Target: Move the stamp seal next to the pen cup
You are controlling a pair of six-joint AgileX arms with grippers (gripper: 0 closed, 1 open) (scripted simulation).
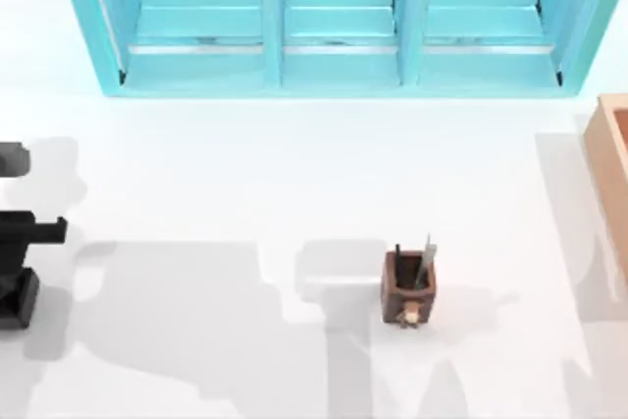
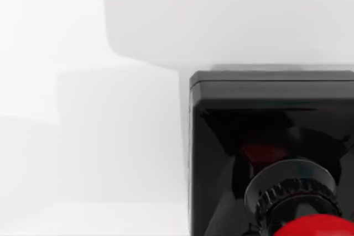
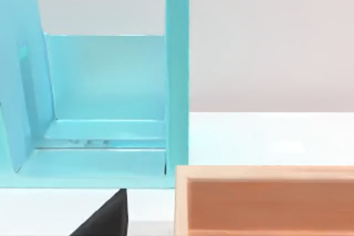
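Left wrist view looks down on the stamp seal, a rigid black block with a glossy, likely slippery red knob, best pinched by its flat sides, far left of the pen cup; gripper fingers cannot be told.

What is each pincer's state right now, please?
Left pincer: above the stamp seal at the table's left edge; grip cannot be told.
Right pincer: cannot be told.
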